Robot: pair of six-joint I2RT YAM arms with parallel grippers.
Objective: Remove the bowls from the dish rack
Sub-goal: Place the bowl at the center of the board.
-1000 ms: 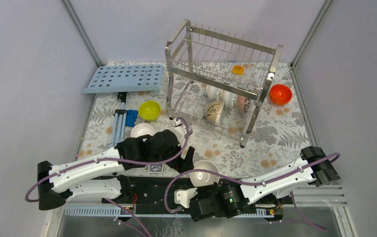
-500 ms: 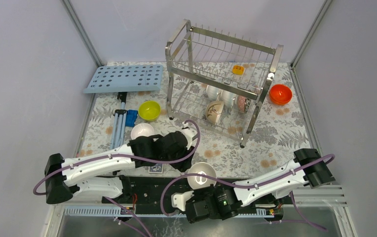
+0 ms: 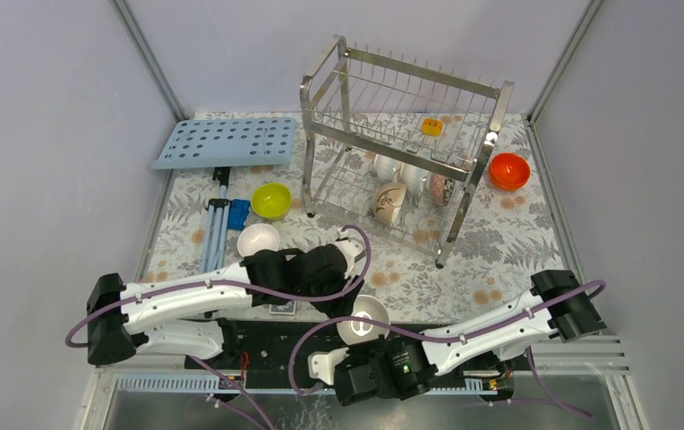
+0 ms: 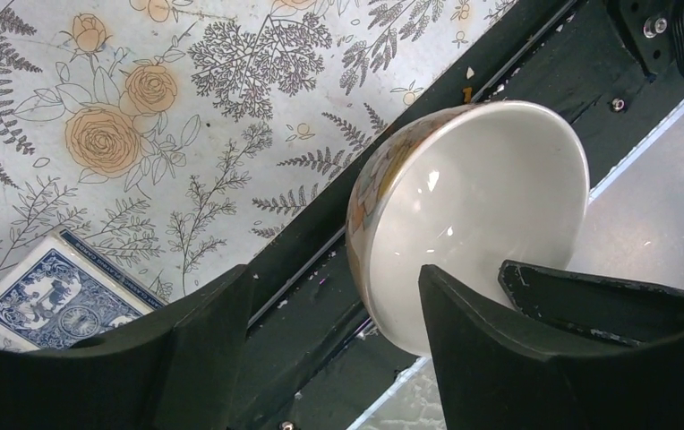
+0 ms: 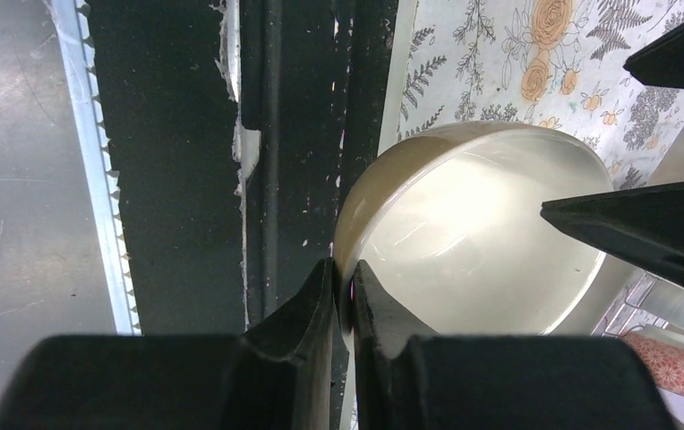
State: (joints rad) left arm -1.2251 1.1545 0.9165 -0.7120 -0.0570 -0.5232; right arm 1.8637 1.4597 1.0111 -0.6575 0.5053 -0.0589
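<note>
The dish rack (image 3: 320, 116) stands at the back with several bowls on its lower tier, among them a beige bowl (image 3: 389, 202) and a speckled bowl (image 3: 440, 188). My right gripper (image 5: 343, 285) is shut on the rim of a cream bowl (image 3: 363, 318) (image 5: 473, 224) with a floral outside (image 4: 473, 206), held tilted over the black near edge. My left gripper (image 4: 334, 305) (image 3: 346, 288) is open, its jaws straddling that bowl's wall, with one finger (image 4: 491, 349) over the inside. On the table lie a yellow-green bowl (image 3: 270, 201), a white bowl (image 3: 258, 239) and an orange-red bowl (image 3: 508, 170).
A light-blue perforated tray (image 3: 226, 141) lies at the back left, with a blue-handled tool (image 3: 222, 215) below it. A boxed deck of playing cards (image 4: 61, 300) lies by the near edge. A small yellow block (image 3: 431, 126) sits on the rack's upper tier.
My left arm has moved down, bringing its jaws onto the held bowl. My right arm has drawn the bowl slightly left and nearer.
</note>
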